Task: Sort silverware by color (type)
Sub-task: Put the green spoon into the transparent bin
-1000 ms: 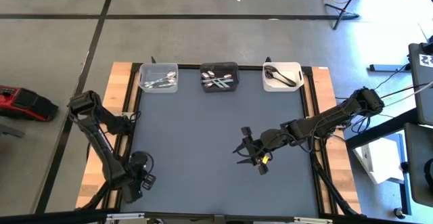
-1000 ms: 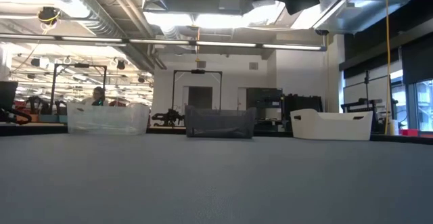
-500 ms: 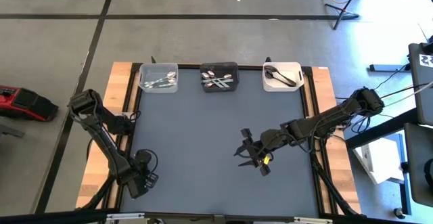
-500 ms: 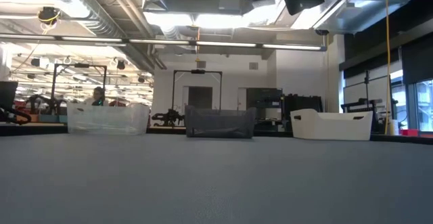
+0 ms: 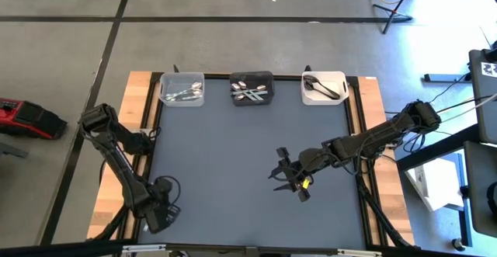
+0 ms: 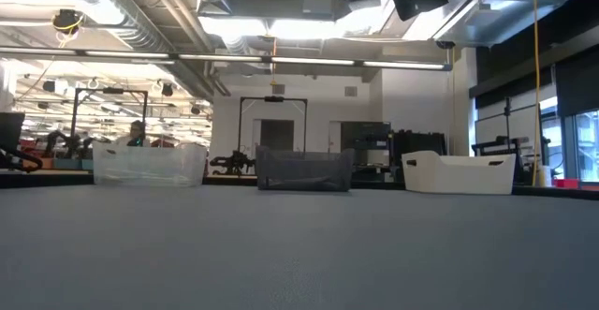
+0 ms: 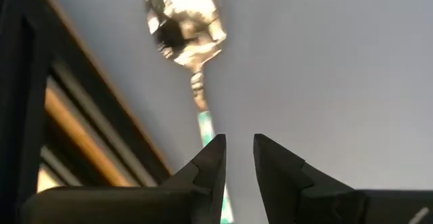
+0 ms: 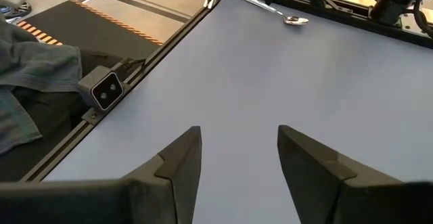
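One spoon (image 7: 183, 21) with a shiny golden-tinted bowl lies flat on the grey mat at the table's near left corner; it also shows far off in the right wrist view as the spoon (image 8: 287, 18). My left gripper (image 7: 240, 160) hangs right over its handle (image 7: 205, 124), fingers open by a narrow gap; in the high view the left gripper (image 5: 159, 210) hides the spoon. My right gripper (image 5: 291, 178) hovers open over the mat's right middle, holding nothing; its wrist view shows the right gripper (image 8: 240, 163) over bare mat. Other spoons lie in the three bins. My left gripper comes at the spoon from above, along its length. The handle runs partly under one finger (image 7: 213, 163), its free end showing between the two. I cannot tell whether that finger touches it.
Along the far edge stand the clear bin (image 5: 182, 89), the black bin (image 5: 251, 87) and the white bin (image 5: 323, 87), each holding spoons. The table's dark frame and wooden border (image 7: 74, 129) run close beside the spoon. The grey mat (image 5: 233, 156) between the arms is bare.
My left gripper has moved a short way toward the table's near edge at the near left corner. The spoons in the bins have stayed where they were.
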